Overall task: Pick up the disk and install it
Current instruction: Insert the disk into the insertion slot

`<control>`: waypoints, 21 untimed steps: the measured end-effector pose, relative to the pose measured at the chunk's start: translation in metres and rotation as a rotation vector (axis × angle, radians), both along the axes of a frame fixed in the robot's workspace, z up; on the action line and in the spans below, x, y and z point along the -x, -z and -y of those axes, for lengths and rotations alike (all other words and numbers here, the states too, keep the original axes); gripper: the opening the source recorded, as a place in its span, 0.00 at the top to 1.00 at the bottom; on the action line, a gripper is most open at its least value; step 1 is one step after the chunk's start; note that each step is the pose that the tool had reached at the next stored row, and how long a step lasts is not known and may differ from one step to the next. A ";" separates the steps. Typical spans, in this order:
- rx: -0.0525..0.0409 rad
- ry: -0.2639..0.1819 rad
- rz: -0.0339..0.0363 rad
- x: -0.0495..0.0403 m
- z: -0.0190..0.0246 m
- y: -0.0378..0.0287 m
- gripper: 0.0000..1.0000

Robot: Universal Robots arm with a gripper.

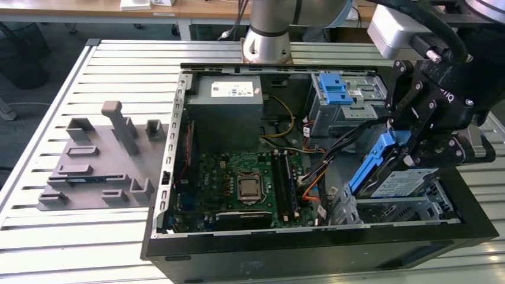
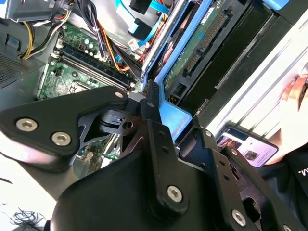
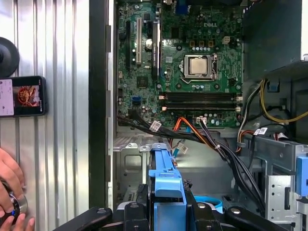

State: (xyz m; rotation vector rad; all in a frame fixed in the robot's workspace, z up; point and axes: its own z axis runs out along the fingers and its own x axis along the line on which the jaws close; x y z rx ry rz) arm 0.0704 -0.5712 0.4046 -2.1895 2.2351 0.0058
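So the gripper [image 1: 412,155] is clamped shut on the disk [image 1: 397,180], fingers pinching the blue carrier [image 1: 369,168] that frames it; you can see the same pinch in both wrist views. In the exterior view it's all at the exterior view's right, about mid-height; the disk hangs on edge, tilted, with its lower end at the silver drive bay [image 1: 398,208] in the lower right corner of the open computer case [image 1: 316,244]; can't tell if it's touching the bay. Inside the case the motherboard [image 1: 240,177] sits mid-frame; the grey power supply [image 1: 225,109] is above it; the grey cage with blue latches [image 1: 347,94] is upper right. A grey parts fixture [image 1: 99,160] lies on the slatted table [image 1: 71,236] at the exterior view's left. In the first wrist view a person's hand [image 3: 9,192] is on the table near a phone [image 3: 21,96].
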 end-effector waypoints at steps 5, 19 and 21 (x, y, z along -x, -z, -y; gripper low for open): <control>-0.0001 0.000 0.0000 0.0000 0.0000 0.0062 0.63; -0.0001 0.000 0.0000 0.0000 0.0000 0.0112 0.63; 0.0000 0.000 0.0000 0.0000 0.0000 0.0131 0.63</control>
